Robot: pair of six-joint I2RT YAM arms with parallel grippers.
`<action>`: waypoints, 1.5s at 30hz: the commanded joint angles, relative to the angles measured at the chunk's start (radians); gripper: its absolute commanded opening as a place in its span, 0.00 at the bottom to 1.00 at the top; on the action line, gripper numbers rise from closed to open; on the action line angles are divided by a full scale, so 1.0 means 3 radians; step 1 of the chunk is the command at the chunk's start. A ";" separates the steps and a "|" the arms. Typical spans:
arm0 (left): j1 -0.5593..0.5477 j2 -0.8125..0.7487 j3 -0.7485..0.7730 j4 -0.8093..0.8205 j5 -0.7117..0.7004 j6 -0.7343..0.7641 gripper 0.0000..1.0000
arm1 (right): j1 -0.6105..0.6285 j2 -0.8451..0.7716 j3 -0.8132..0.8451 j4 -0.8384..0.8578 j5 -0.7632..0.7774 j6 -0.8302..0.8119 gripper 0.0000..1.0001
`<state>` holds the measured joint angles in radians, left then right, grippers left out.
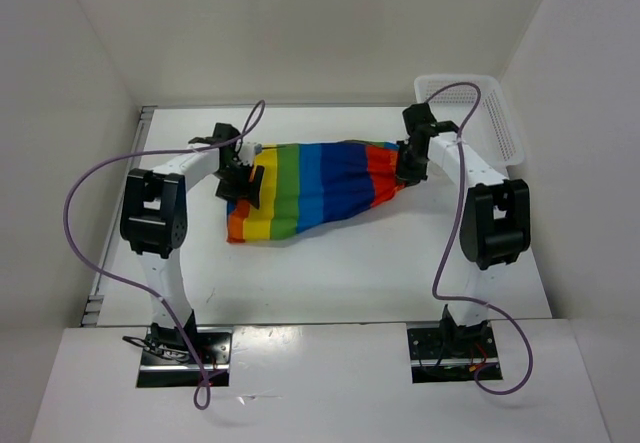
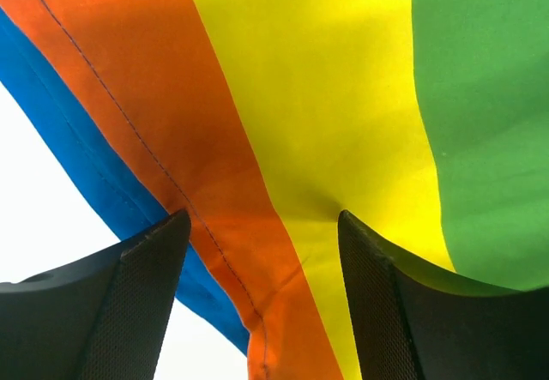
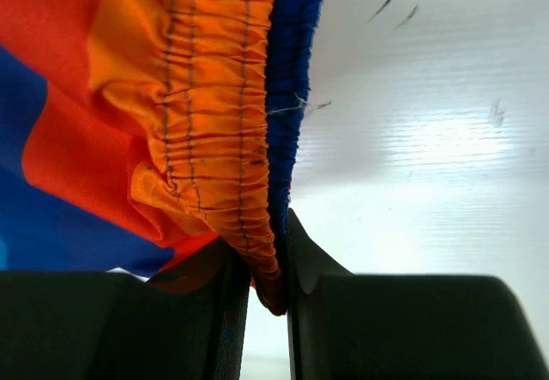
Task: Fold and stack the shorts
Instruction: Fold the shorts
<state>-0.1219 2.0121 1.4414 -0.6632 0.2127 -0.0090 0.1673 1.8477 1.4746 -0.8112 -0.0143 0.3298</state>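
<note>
- Two black arm bases sit closest, at the near edge of the white table (image 1: pixel 330 273): one on the left (image 1: pixel 185 348) and one on the right (image 1: pixel 455 348).
- Two purple cables loop up, one beside each arm.
- The left arm (image 1: pixel 155 218) bends in over the table. The left gripper (image 1: pixel 243 181) is at the left end of the shorts (image 1: pixel 320 188).
- In the left wrist view, its two black fingers (image 2: pixel 137 311) stand wide apart. The left gripper (image 2: pixel 262 217) is not squeezing. The striped cloth (image 2: pixel 343 97) lies right in front of the fingers and runs down between them.
- There is one pair of shorts. It is in the middle of the table, stretched from one gripper to the other. I count five colours: red, orange, yellow, green and blue.
- The right gripper (image 1: pixel 410 163) is at the right end of the shorts, on the red and orange part.
- In the right wrist view, its two fingers (image 3: pixel 386 328) are pressed close together. The right gripper (image 3: pixel 266 268) pinches the bunchy orange waistband (image 3: pixel 206 123).
- The right arm (image 1: pixel 490 218) stands on the right side.
- One white mesh basket (image 1: pixel 500 113) sits in the far right corner, away from the shorts.
</note>
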 commanded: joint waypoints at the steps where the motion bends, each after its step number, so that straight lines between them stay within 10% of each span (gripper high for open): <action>1: -0.0023 0.0292 0.0007 0.0273 -0.0315 0.0030 0.78 | 0.0107 -0.0197 0.0402 -0.0389 0.0624 -0.0179 0.00; 10: -0.0023 0.0482 0.0313 0.0242 -0.0096 0.0030 0.68 | 0.1169 0.0467 0.1730 -0.0814 0.1254 -0.0511 0.00; 19: -0.0054 0.0482 0.0493 0.0115 0.0385 0.0030 0.67 | 0.1892 0.1326 0.3040 -0.0390 0.0115 -0.0583 0.00; 33: 0.0549 -0.0290 0.0574 -0.0239 0.0370 0.0030 0.80 | 0.1892 0.1690 0.3332 -0.0017 -0.1245 -0.0501 0.00; 45: 0.0672 0.0670 0.0707 -0.0167 -0.0003 0.0030 0.77 | 0.1769 0.1435 0.3041 -0.0082 -0.1072 -0.0614 0.00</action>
<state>0.0719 2.1399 1.6360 -0.7124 0.2401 -0.0120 0.7189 2.3474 2.3985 -0.8616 -0.3492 0.1589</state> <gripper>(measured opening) 0.771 0.225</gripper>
